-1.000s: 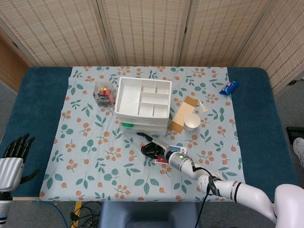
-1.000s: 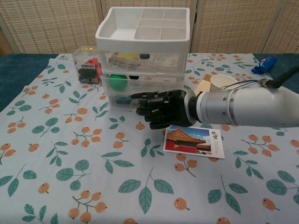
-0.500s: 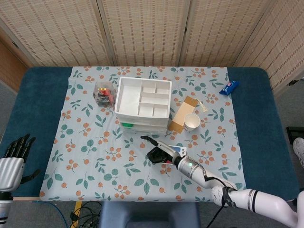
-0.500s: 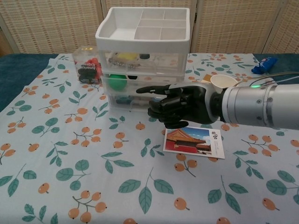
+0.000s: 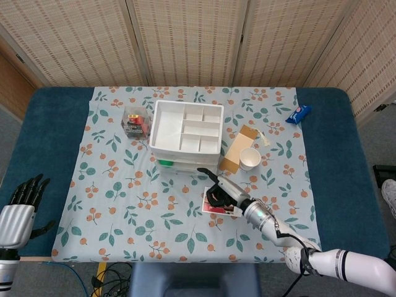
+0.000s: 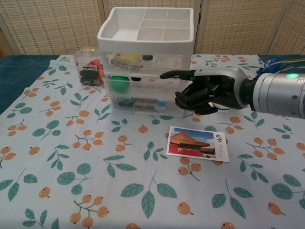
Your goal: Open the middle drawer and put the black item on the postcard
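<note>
Centrally, the right hand (image 6: pixel 209 93) hovers before the drawer unit (image 6: pixel 145 67), fingers curled on nothing, one fingertip (image 6: pixel 167 75) extended toward the closed middle drawer (image 6: pixel 138 83), where a black item (image 6: pixel 136 79) shows. Below lies the postcard (image 6: pixel 198 143). A paper cup (image 5: pixel 250 158) and cardboard box (image 5: pixel 238 150) stand alongside. The left hand (image 5: pixel 18 207) rests open, fingers apart, at the table edge.

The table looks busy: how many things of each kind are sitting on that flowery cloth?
White plastic drawer unit: 1
Clear plastic box of small items: 1
Brown cardboard box: 1
White paper cup: 1
Picture postcard: 1
Blue snack packet: 1
Total: 6
</note>
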You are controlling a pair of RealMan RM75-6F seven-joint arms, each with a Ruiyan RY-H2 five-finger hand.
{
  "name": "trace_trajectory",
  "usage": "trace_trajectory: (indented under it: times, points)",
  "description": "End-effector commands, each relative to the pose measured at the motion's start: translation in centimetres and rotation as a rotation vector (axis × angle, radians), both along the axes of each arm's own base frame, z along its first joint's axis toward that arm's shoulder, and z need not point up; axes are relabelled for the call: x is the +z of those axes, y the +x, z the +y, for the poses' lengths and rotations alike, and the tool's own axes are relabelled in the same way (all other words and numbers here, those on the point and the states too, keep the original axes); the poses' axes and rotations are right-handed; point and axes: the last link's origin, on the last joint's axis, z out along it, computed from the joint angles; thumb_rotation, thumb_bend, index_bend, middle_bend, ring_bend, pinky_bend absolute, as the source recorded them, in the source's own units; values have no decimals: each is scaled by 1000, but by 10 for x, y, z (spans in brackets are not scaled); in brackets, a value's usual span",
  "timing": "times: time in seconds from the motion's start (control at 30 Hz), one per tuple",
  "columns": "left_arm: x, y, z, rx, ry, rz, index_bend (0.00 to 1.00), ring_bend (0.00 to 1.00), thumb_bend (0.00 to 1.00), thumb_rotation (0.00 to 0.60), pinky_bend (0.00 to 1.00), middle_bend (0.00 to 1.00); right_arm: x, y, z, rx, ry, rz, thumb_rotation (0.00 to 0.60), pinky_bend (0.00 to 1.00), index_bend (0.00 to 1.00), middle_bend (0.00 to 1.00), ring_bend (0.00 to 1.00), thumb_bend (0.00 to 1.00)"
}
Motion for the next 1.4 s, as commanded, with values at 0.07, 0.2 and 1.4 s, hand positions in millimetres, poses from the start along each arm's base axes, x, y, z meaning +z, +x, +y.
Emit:
trace_trajectory:
  times: [0.07, 0.2, 1.4]
  points:
    - [0, 0, 0, 2, -1, -1, 54, 0, 153, 600, 88, 0, -1, -1, -4, -4, -7, 27, 600, 949, 0, 821, 931, 699]
    - [-1, 0, 1, 1, -1, -2, 54, 0, 153, 600, 88, 0, -2, -1, -8, -11, -12, 39, 600, 949, 0, 821, 931, 699]
    - [-2, 5, 2, -7, -5, 5, 55, 0, 153, 600, 88, 0, 9, -18, 14, 3, 60, 90, 600, 953, 204, 822, 932, 699]
